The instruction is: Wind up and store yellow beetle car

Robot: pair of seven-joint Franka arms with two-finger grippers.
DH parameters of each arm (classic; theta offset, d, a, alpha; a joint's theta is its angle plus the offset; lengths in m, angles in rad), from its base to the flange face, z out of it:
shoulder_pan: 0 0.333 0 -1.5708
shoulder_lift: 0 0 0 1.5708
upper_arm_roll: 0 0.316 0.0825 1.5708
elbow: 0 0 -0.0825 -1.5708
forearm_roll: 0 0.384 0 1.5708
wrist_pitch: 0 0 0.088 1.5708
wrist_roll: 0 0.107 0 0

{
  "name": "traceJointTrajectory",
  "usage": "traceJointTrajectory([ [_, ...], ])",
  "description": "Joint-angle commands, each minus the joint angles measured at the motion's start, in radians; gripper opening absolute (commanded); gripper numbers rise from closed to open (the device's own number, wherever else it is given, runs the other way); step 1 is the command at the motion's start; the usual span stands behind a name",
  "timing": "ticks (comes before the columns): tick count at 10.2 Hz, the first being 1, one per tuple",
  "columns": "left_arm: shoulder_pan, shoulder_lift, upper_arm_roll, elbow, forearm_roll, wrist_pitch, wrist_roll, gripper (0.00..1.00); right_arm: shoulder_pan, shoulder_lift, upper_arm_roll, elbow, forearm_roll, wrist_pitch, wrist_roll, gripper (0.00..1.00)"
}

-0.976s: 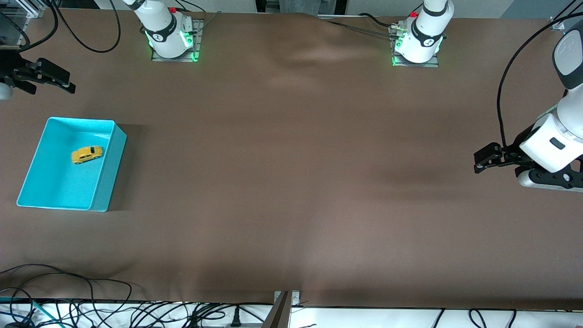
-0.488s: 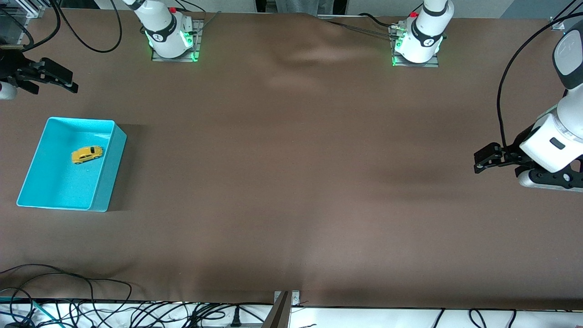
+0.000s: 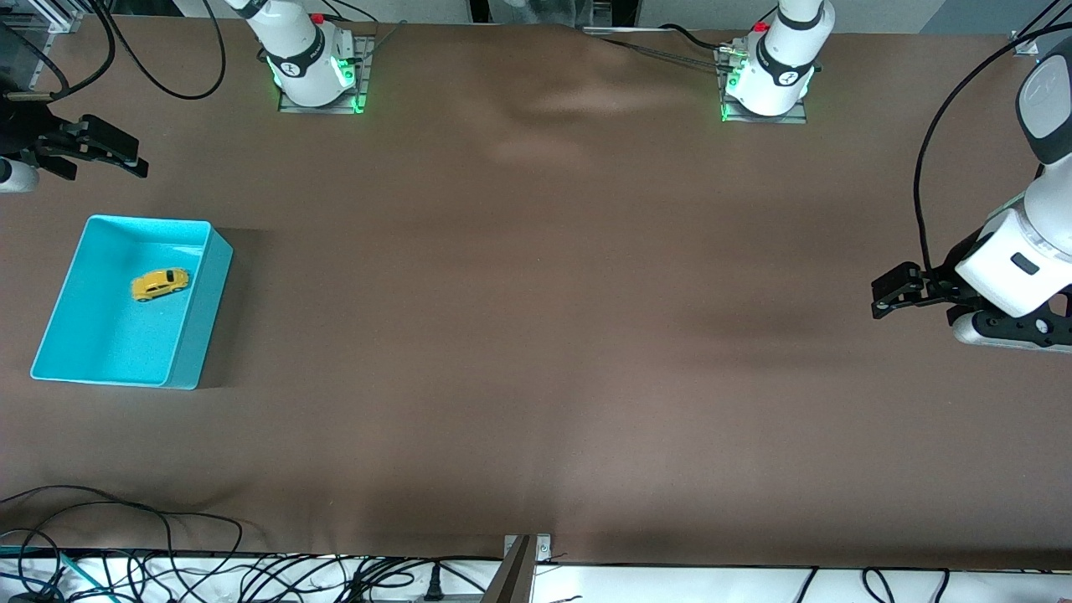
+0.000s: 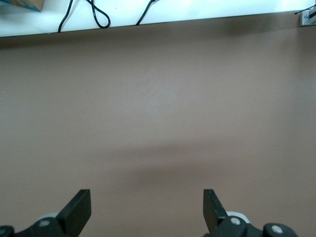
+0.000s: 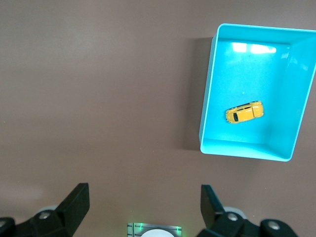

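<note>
The right arm's black two-finger gripper (image 3: 105, 155), at the frame's upper left edge, has drifted slightly lower and rightward.

Only the teal bin (image 3: 205, 314) walls hem the yellow beetle car (image 3: 159, 285) — open from above.

Robotics lab, two white arms on bolted base plates (image 3: 316, 99) with green status lights, wide table (image 3: 536, 335) under brown cloth, loose black cables (image 3: 167, 561) along its camera-side edge, aluminium framing (image 3: 46, 17) at a corner
</note>
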Motion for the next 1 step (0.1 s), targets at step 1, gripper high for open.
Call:
traceJointTrajectory([
  [1, 0.006, -0.009, 0.002, 0.008, -0.027, -0.009, 0.017, 1.0, 0.005, 0.014, -0.002, 0.039, 0.0, -0.019, -0.001, 1.0],
])
